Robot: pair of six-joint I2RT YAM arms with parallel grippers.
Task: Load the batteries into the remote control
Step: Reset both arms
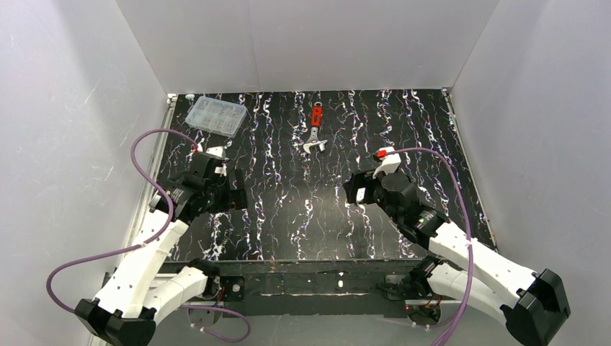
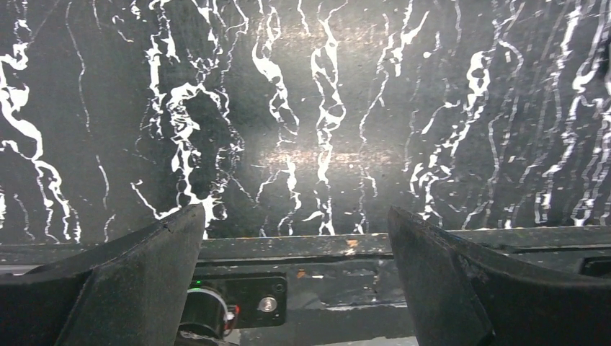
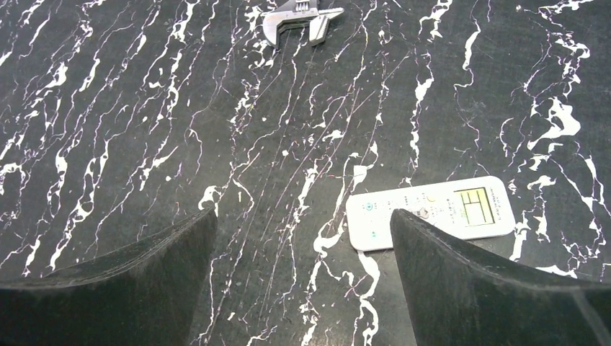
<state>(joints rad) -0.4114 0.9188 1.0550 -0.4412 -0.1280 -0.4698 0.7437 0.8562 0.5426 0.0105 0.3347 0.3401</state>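
With the left gripper (image 2: 297, 220) and right gripper (image 3: 301, 220) both spread wide and empty, the remote control (image 3: 430, 211) lies buttons-up on the table (image 3: 144, 108) beside the right gripper, so a flat pinch could skid it, its battery bay presumably facing down.

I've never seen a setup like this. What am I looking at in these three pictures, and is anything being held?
Two robot arms are bolted at the near edge of a black marbled table. One picture looks down from above; the other two come from a camera on each wrist, so the dark wedges at the bottom are that hand's own fingers. The left hand and right hand are open, holding nothing. On the table lie a clear compartment box, a red-handled wrench, and a white remote control, buttons up, clearly visible only from the right wrist.
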